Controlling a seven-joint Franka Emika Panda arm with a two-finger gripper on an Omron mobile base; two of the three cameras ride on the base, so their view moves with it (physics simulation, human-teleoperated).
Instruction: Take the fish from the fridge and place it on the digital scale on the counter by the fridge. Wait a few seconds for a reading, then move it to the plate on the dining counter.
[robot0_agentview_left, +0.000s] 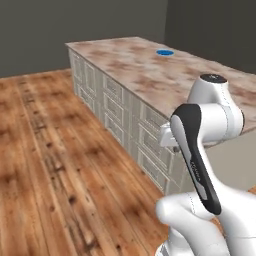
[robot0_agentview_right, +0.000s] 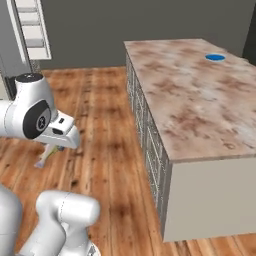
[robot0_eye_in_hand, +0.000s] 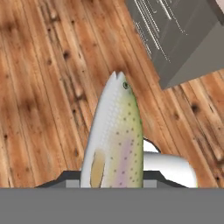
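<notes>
My gripper (robot0_agentview_right: 54, 147) is shut on the fish (robot0_eye_in_hand: 114, 140), a slim pale fish with a speckled green-yellow flank and a pink stripe. In the hand view its head points away over the wooden floor. From the right base view the fish (robot0_agentview_right: 46, 155) hangs small and tan below the hand, above the floor, left of the dining counter (robot0_agentview_right: 200, 105). The blue plate (robot0_agentview_right: 215, 57) lies far back on that pink-brown marbled top, also seen as the plate (robot0_agentview_left: 164, 52) on the counter (robot0_agentview_left: 145, 75). The digital scale is out of view.
White shelves of the fridge door (robot0_agentview_right: 32, 27) stand at the upper left. The counter's drawer fronts (robot0_agentview_left: 115, 110) face the wooden floor (robot0_agentview_left: 55, 165), which is wide between me and the island. The counter's near corner (robot0_eye_in_hand: 183, 52) shows at the hand view's upper right.
</notes>
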